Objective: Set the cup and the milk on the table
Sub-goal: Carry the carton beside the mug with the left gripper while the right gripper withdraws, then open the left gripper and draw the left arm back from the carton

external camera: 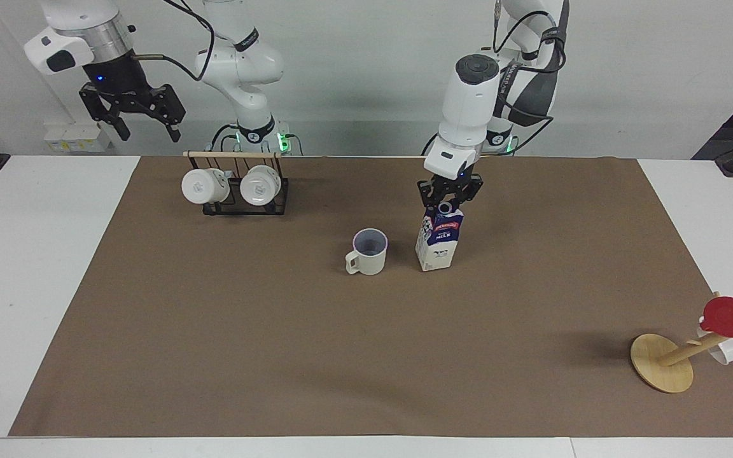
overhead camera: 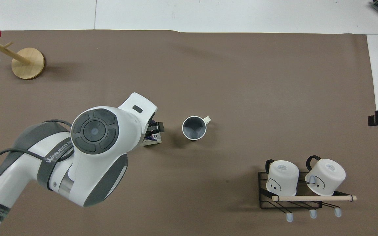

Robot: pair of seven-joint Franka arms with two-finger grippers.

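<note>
On the counter [external camera: 35, 267], the milk carton [external camera: 439, 242] stands upright beside the cream mug [external camera: 367, 252]; both look placed. The left gripper [external camera: 450, 198], jaws parted, needs only to lift off its top. The right gripper [external camera: 138, 114] waits raised, jaws open and empty.

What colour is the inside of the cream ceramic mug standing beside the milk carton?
Dark bluish-grey inside the cream ceramic mug, clearest in the overhead view.
</note>
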